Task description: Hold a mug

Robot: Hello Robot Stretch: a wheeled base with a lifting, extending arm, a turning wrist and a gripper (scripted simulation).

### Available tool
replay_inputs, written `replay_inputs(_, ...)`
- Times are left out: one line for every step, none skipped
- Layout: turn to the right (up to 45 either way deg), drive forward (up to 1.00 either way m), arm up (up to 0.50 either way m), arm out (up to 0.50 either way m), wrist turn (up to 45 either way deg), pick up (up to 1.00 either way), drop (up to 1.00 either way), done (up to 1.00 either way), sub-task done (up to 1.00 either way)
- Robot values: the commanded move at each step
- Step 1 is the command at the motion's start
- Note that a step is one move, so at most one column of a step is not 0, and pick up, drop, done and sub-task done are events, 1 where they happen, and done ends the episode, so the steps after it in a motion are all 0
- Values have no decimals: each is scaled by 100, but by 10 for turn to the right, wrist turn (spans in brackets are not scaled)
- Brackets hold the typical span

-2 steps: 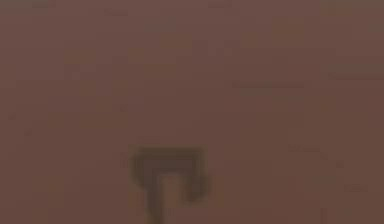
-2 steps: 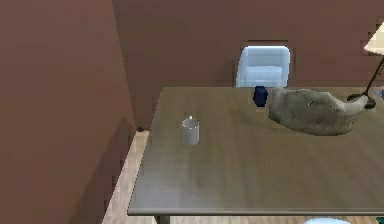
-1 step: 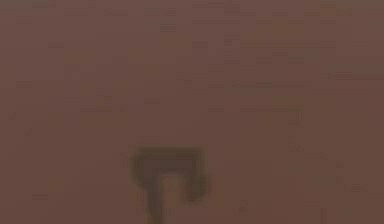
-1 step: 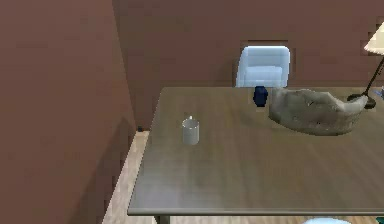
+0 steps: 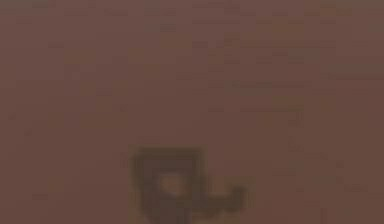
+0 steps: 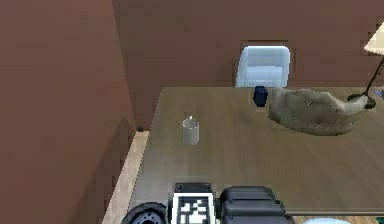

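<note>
Just left of centre in the arm side view, a pale mug (image 6: 190, 131) stands upright and alone on the counter (image 6: 235, 155), probably easy to approach. At the bottom edge, whether the tool (image 6: 150, 213) holds anything cannot be told.

- Wall (image 6: 60, 90): plain reddish brown, no pattern.
- Brown surface (image 5: 260, 70) in the forward view: a similar flat brown, with a darker, blurred shape (image 5: 172, 185) low in the middle.
- Counter (image 6: 230, 150): dull olive-brown with faint wood grain.
- Mug (image 6: 190, 131): pale grey.
- Small thing (image 6: 261, 96) farther back: dark blue.
- Chair (image 6: 264, 66): pale bluish white.
- Lumpy thing (image 6: 312, 110): tan-beige, mottled.
- Lamp shade (image 6: 375, 42): cream.
- Floor (image 6: 128, 185): light wood tone.
- Square (image 6: 195, 208) on the robot: white with black marks, set among near-black parts.
</note>
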Motion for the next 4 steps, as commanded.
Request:
replay_inputs(0, 0, 0, 44, 0, 0, 0, 0, 0)
replay_inputs(0, 0, 0, 0, 450, 0, 0, 0, 0)
replay_inputs(0, 0, 0, 0, 450, 0, 0, 0, 0)
replay_inputs(0, 0, 0, 0, 450, 0, 0, 0, 0)
